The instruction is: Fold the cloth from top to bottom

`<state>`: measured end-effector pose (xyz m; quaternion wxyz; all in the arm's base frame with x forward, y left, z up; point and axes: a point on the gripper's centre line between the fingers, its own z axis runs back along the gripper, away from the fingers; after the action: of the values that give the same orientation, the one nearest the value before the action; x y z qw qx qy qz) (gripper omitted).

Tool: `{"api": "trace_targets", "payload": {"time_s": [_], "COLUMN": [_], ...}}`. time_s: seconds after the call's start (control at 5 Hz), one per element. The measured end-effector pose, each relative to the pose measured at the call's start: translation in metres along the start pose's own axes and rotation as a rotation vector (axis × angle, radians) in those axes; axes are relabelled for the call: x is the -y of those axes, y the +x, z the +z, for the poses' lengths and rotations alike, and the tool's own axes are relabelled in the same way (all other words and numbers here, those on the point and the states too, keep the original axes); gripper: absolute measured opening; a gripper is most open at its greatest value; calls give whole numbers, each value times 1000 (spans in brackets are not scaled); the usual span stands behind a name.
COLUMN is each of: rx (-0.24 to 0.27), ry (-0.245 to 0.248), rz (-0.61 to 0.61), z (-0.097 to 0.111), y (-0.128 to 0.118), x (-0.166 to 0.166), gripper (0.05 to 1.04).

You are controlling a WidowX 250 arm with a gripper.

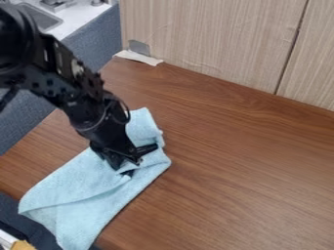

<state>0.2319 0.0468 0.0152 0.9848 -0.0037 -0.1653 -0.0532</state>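
The light blue cloth [91,178] lies rumpled and slanted on the wooden table, from its narrow upper end near the middle left of the view to its wide lower end at the bottom left. A folded layer runs along its lower part. Over the cloth's upper half hangs the black gripper [141,160], low against the fabric. Its two fingers stand apart, one pointing right and the other down, so it is open. Small creases show in the cloth beside the lower finger. The arm covers part of the cloth's upper left edge.
The brown table [241,180] spreads to the right of the cloth. A pale wood panel [209,39] rises along its back edge, with a white scrap [138,57] at the corner. A sink [40,17] shows at the top left. The cloth's lower end reaches the table's front left edge.
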Motion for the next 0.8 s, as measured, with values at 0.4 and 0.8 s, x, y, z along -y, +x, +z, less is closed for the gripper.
{"api": "trace_targets", "payload": {"time_s": [0.4,0.8], "rx": [-37,-75], "ry": [5,7], "rz": [-25,-23], "z": [-9,5], "y": [3,10], "x": [5,11], "gripper": [218,717]}}
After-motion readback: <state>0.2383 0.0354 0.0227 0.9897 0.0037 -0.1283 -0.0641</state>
